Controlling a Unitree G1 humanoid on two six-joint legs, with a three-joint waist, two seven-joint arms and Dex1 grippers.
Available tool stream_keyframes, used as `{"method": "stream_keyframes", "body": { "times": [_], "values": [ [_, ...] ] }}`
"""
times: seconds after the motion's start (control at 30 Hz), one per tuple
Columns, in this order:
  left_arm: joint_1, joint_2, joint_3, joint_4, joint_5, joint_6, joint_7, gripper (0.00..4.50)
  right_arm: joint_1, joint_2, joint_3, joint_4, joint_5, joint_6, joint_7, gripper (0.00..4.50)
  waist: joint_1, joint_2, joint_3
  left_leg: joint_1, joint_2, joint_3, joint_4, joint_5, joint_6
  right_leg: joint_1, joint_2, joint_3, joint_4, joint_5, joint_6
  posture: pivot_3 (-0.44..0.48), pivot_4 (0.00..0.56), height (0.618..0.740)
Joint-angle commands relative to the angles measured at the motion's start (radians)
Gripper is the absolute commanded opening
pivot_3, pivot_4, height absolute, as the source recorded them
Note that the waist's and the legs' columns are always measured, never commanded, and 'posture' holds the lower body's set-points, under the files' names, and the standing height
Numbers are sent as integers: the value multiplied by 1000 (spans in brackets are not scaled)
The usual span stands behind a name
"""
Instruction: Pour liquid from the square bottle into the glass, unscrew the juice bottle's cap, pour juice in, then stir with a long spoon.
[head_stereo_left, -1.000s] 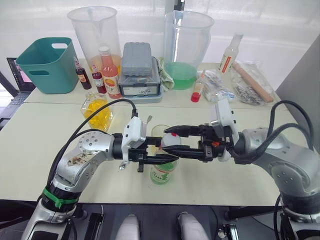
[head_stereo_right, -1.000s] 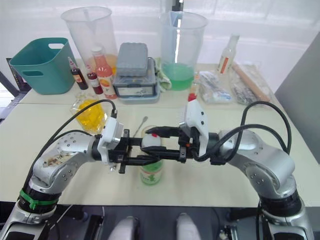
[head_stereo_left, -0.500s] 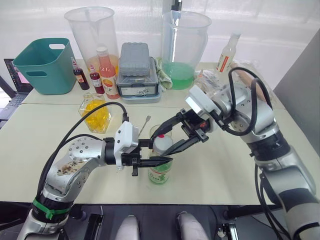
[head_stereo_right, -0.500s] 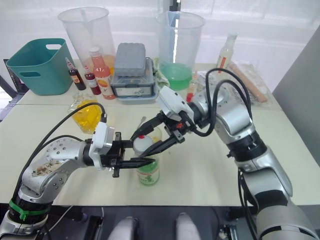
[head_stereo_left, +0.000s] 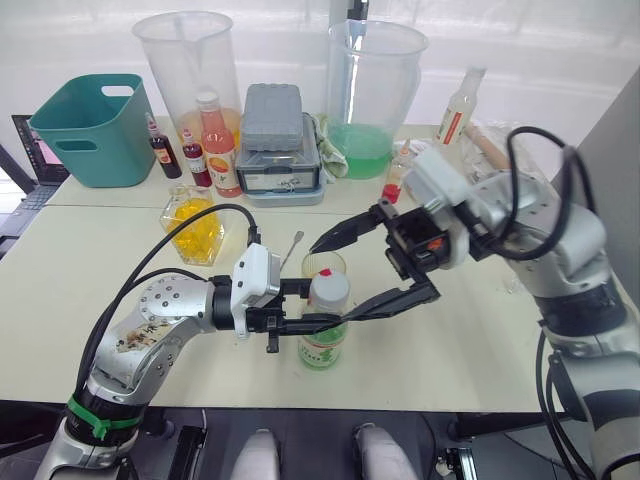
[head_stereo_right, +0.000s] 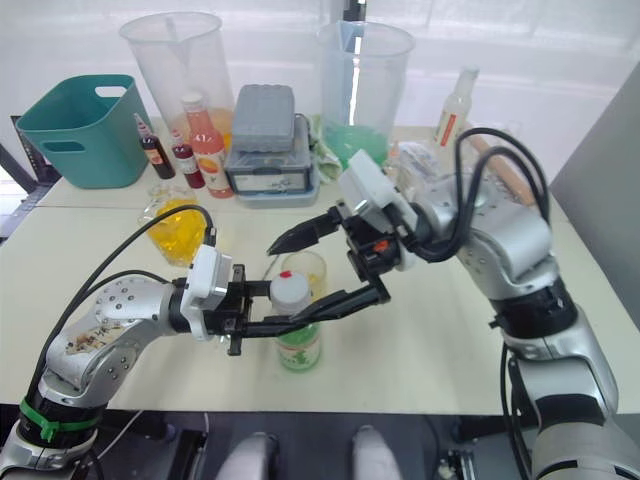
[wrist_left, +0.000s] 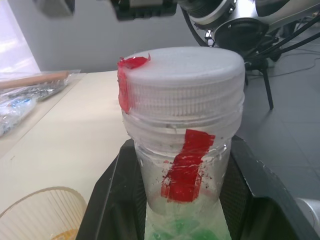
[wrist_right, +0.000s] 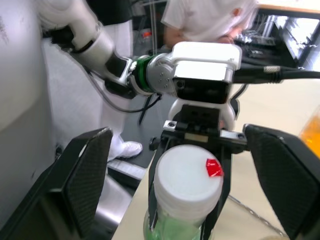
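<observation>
You get bright, even light in the head views, strongest from the white far wall, which washes out behind the two pitchers (head_stereo_left: 190, 70). Shadows on the table (head_stereo_left: 80, 300) are soft and faint. In the left wrist view the cap (wrist_left: 182, 82) is sharp and brightly lit, while the glass (wrist_left: 42, 215) and the background blur. In the right wrist view the cap is well exposed, and the person (wrist_right: 207, 20) behind is out of focus.

pitchers (head_stereo_left: 188, 70): two
small dark bottles (head_stereo_left: 161, 148): two
green tub (head_stereo_left: 90, 128): one
glass (head_stereo_left: 323, 265): one
grippers (head_stereo_left: 312, 320): two
</observation>
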Motion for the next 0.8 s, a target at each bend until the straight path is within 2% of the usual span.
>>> {"method": "stream_keyframes", "body": {
  "times": [0.03, 0.1, 0.23, 0.47, 0.5, 0.57, 0.77, 0.8],
  "values": [
    [-5, 2, -31, 57, 49, -12, -13, 1471, 108, 0, -118, -172, 79, 96, -239, 4469, -3, 0, 0, 0, 0, 0, 0, 0, 0, 0, 0, 0, 0, 0, 0, 0, 150, 739],
    [-16, -6, -43, 78, 53, -25, -27, 1471, 195, 10, -150, -262, 76, 118, -366, 4469, -3, 0, 0, 0, 0, 1, 0, 0, 0, 0, 0, 1, 0, -1, -1, 0, 150, 739],
    [-33, -19, -59, 107, 57, -45, -48, 1471, 281, 33, -179, -354, 103, 159, -532, 4469, -1, 0, 0, 0, 0, 1, 0, 0, 0, 0, 0, 1, -2, -1, -2, 0, 150, 739],
    [-60, -28, -70, 145, 61, -63, -65, 1471, 312, 55, -206, -397, 167, 175, -680, 4469, 3, 0, 0, 0, 0, 1, 1, 0, 0, 1, 0, 1, -2, -3, -5, 0, 150, 739],
    [-62, -29, -70, 146, 62, -64, -66, 1471, 314, 52, -205, -400, 174, 173, -687, 4083, 3, 0, 0, 0, 0, 1, 1, 0, 0, 1, 0, 1, -2, -3, -5, 0, 150, 739],
    [-64, -29, -69, 147, 63, -64, -65, 1471, 316, 47, -201, -401, 192, 170, -692, 3720, 3, 0, 0, 0, 0, 1, 1, 0, 0, 1, 0, 1, -2, -3, -5, 0, 150, 739],
    [-63, -25, -62, 130, 64, -53, -45, 1471, 323, 15, -164, -391, 175, 153, -645, 1704, 4, 0, 0, 0, 0, 1, 1, 0, 0, 1, 0, 1, -2, -3, -5, 0, 150, 739],
    [-62, -24, -60, 126, 64, -51, -42, 1471, 324, 12, -156, -388, 167, 148, -634, 1622, 4, 0, 0, 0, 0, 1, 1, 0, 0, 2, 0, 1, -2, -3, -5, 0, 150, 739]
  ]
}}
